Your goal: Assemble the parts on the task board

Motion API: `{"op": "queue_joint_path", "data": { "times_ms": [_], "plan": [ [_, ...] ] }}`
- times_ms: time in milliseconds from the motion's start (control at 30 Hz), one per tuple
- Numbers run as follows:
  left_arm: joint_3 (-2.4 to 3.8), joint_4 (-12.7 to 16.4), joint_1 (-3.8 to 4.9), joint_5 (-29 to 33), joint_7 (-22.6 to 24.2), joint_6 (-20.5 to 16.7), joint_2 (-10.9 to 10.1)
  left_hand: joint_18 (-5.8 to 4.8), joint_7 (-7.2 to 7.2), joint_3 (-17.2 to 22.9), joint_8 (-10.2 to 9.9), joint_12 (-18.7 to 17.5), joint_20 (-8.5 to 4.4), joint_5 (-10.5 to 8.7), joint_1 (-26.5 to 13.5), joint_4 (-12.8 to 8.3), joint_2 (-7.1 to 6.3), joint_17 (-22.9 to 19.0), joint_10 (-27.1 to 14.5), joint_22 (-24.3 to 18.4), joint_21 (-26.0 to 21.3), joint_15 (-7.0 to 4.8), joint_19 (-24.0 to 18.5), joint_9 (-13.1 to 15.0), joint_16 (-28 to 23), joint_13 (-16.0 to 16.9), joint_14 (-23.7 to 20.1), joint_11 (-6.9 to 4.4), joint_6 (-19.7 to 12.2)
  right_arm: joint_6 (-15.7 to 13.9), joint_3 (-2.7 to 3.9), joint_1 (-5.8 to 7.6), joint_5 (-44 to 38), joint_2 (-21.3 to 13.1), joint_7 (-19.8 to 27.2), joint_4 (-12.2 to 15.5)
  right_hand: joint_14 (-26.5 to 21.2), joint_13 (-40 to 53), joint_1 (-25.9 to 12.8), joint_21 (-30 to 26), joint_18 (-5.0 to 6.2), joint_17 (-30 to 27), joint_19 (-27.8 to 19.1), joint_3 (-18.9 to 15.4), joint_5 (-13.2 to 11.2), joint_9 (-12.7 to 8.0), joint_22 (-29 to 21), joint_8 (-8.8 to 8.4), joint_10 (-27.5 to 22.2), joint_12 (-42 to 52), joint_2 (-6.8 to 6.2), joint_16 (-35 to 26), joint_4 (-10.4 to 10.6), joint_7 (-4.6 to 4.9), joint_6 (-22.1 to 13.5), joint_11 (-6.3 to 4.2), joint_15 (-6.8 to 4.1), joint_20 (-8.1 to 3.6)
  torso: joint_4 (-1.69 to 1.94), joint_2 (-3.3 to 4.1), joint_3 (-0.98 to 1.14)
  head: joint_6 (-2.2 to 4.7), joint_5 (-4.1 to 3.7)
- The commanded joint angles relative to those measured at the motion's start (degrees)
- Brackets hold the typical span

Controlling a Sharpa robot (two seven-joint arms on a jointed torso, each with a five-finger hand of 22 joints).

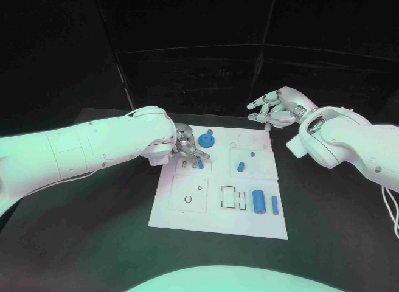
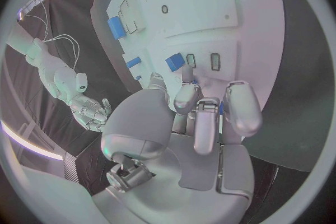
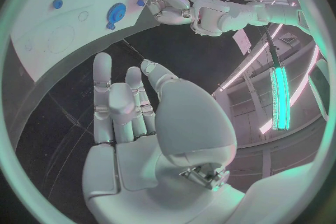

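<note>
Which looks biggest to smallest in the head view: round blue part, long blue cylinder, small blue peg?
1. Round blue part and long blue cylinder: alike, not ranked.
2. Small blue peg.

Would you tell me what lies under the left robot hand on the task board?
Under the left robot hand a small blue part shows beside its fingertips on the task board. Whatever lies directly beneath the fingers is covered.

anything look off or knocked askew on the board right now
Nothing stands out. The task board lies flat on the black table, and the blue parts, such as the two cylinders near its right edge, lie on the board. The left hand works at a part on the board; the right hand hovers off it, holding nothing.
</note>
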Motion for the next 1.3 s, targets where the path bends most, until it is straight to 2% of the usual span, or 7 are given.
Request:
{"op": "queue_joint_path", "data": {
  "times_ms": [33, 300, 833, 1067, 1300],
  "plan": [
    [-0.02, -0.3, 0.13, -0.5, -1.0, 2.4, 0.3, -0.63, -0.09, -0.3, 0.5, -0.1, -0.10, -0.14, 0.7, -0.2, -0.07, 14.2, -0.2, 0.0, 0.2, -0.33, -0.2, 0.2, 0.2, 0.0, 5.9, -0.19, -0.5, 0.0, 0.07, 0.13, -1.0, 0.1, -0.4, 0.0, 0.1, -0.3, -0.2, -0.3, 0.82, 0.1, 0.4, 0.4, 0.3, -0.1, -0.1, 0.26, -0.4, -0.3, -0.40, -0.1, 0.0, -0.12, 0.2, -0.02, -0.37, 0.02, 0.07, -0.01, 0.00, -0.10, 0.03],
    [-0.10, -0.7, 0.17, -0.5, -1.4, 3.8, 1.0, -0.63, -0.08, -0.3, 1.0, -0.1, -0.07, -0.14, 1.5, -0.6, 0.14, 14.2, -0.3, 0.1, 0.2, -0.31, -0.3, 0.9, 0.2, 0.1, 5.9, -0.16, -0.9, 0.6, 0.07, 0.13, -1.7, 0.5, -0.6, -0.1, 0.2, -0.7, -0.5, -0.4, 0.80, 0.2, 0.6, 0.9, 0.5, -0.1, -0.3, 0.12, -0.6, -0.7, -0.60, -0.2, 0.2, -0.06, -0.2, 0.02, -0.36, 0.02, 0.01, 0.02, -0.02, -0.39, 0.23],
    [-0.24, -1.6, 0.22, -0.5, -1.8, 4.5, 2.0, -0.62, -0.04, -0.1, 2.0, -0.1, -0.01, -0.12, 3.2, -1.7, 0.82, 14.2, -0.4, 0.2, 0.2, -0.26, -0.4, 2.2, 0.2, 0.1, 5.9, -0.13, -1.8, 1.2, 0.06, 0.13, -2.0, 0.9, -1.0, -0.5, 0.2, -1.0, -0.6, -0.6, 0.80, 0.0, 0.7, 1.2, 0.7, -0.1, -0.3, 0.04, -0.6, -0.9, -0.69, -0.4, 0.3, -0.01, -0.4, 0.06, -0.33, 0.03, 0.10, 0.00, -0.01, -0.76, -0.07],
    [-0.27, -1.6, 0.23, -0.5, -2.1, 4.1, 2.3, -0.60, -0.04, 0.4, 2.6, -0.1, 0.00, -0.12, 3.9, -2.2, 2.03, 14.2, -0.4, 0.2, 0.2, -0.26, -0.4, 3.0, 0.2, 0.2, 5.9, -0.14, -2.2, 1.6, 0.06, 0.13, -2.0, 1.0, -1.4, -0.6, 0.2, -1.1, -0.7, -0.6, 0.79, -0.1, 0.7, 1.3, 0.8, -0.1, -0.4, 0.04, -0.6, -0.9, -0.69, -0.6, 0.4, 0.01, -0.5, 0.07, -0.32, 0.03, 0.05, 0.04, 0.00, -0.92, -0.16],
    [-0.29, -1.5, 0.24, -0.5, -1.9, 4.0, 2.6, -0.58, -0.07, 3.6, 3.5, -0.3, 0.00, -0.06, 8.6, -6.1, 4.23, 14.2, -0.5, 0.3, 0.2, -0.29, -0.6, 4.4, 0.1, 0.1, 5.8, -0.18, -3.2, 1.8, 0.06, 0.13, -2.0, 1.2, -1.4, -1.0, 0.1, -1.2, -0.7, -0.7, 0.78, -0.5, 0.7, 1.5, 0.9, -0.1, -0.4, 0.03, -0.7, -1.0, -0.75, -0.9, 0.4, 0.03, -0.6, 0.09, -0.29, 0.05, 0.12, 0.03, -0.01, -0.97, -0.24]
  ]
}}
